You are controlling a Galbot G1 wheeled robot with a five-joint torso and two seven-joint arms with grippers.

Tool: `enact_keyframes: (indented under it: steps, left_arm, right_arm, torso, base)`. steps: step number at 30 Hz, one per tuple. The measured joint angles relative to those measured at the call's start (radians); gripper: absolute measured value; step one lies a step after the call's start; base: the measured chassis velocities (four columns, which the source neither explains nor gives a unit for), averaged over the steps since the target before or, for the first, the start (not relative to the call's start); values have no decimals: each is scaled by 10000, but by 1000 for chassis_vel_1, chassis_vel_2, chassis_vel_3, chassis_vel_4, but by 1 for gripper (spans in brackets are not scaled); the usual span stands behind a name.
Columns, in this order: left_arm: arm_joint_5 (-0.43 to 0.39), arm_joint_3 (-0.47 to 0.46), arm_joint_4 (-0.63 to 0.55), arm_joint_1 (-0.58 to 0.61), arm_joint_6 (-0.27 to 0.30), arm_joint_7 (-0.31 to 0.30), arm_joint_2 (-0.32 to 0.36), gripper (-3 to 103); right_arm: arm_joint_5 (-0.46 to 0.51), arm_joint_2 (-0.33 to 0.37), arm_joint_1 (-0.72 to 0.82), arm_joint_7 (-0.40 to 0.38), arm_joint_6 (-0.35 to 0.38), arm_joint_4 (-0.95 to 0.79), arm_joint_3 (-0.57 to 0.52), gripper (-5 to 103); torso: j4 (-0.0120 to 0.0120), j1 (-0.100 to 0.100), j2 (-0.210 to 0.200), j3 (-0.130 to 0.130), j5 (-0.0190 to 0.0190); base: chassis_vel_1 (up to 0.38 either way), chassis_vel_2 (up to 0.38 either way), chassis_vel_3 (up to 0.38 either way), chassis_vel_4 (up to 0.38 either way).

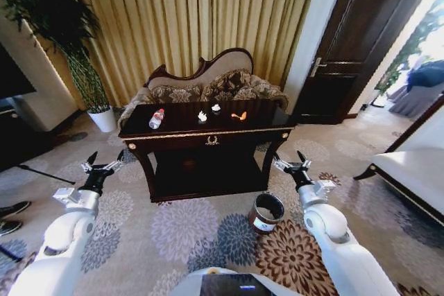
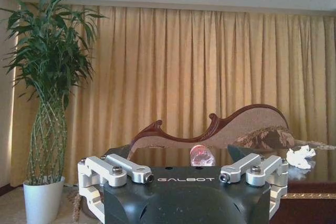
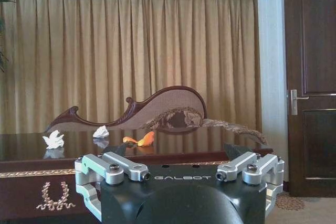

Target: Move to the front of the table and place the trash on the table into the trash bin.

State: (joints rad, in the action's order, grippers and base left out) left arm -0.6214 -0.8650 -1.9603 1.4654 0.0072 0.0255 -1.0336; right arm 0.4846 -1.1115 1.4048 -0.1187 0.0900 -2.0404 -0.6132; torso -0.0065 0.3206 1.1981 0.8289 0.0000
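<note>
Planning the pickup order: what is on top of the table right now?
On the table: a bottle at its left, two white scraps in the middle, an orange scrap to the right. The sofa stands behind; its seat is hidden by the tabletop.

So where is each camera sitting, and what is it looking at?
Head view: high up, looking down at the dark glossy wooden table; left gripper, right gripper, both open.
Left wrist view: low, facing the gold curtain; gripper body.
Right wrist view: low, facing the orange scrap; gripper body.
Shared: carved-back sofa.
</note>
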Motion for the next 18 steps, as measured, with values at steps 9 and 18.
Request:
enact_keyframes:
  steps: [9, 18]
  left_arm:
    - [-9, -6, -9, -8, 71, 88, 12, 100]
    - [-9, -8, -4, 28, 70, 128, -21, 100]
  right_arm:
    - [-10, -40, 1, -1, 0, 12, 0, 100]
    - [-25, -61, 8, -1, 0, 37, 9, 100]
  torso:
    - [-2, 0, 0, 0, -1]
    - [0, 0, -2, 0, 0]
  base:
    - [-133, 118, 116, -129]
    - [-109, 155, 141, -127]
